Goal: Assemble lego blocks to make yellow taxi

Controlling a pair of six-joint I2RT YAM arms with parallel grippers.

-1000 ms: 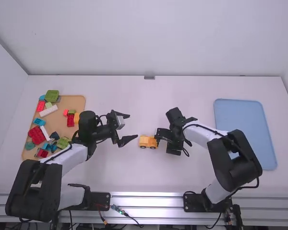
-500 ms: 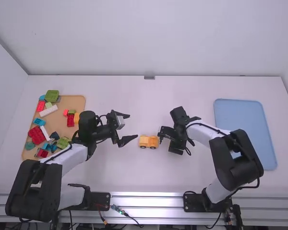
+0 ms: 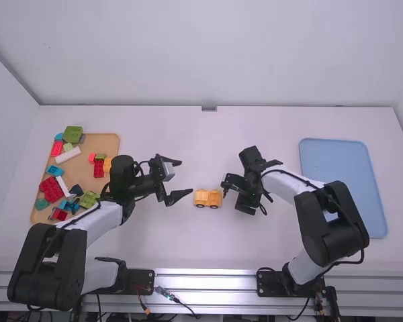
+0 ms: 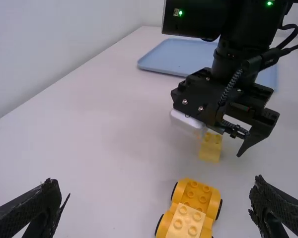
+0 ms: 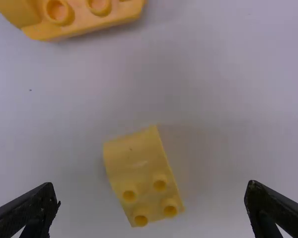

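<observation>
We are holding the left tool [image 3: 186,177] and right tool [image 3: 232,194] wide, the yellow car [image 3: 208,198] between them on the desk [image 3: 174,241], a yellow block [image 5: 144,178] beneath the latter, mixed blocks [image 3: 52,190] crowding the tan tray [image 3: 107,142].

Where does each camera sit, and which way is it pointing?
High view: above and behind the left arm and right arm, both visible, facing forward and down onto the table.
Left wrist view: on the left wrist, facing across the toy car toward the right arm and blue tray; the left gripper's fingers show.
Right wrist view: on the right wrist, facing down at a yellow block; the right gripper's fingers show.
Both wrist views share the block and car.
</observation>
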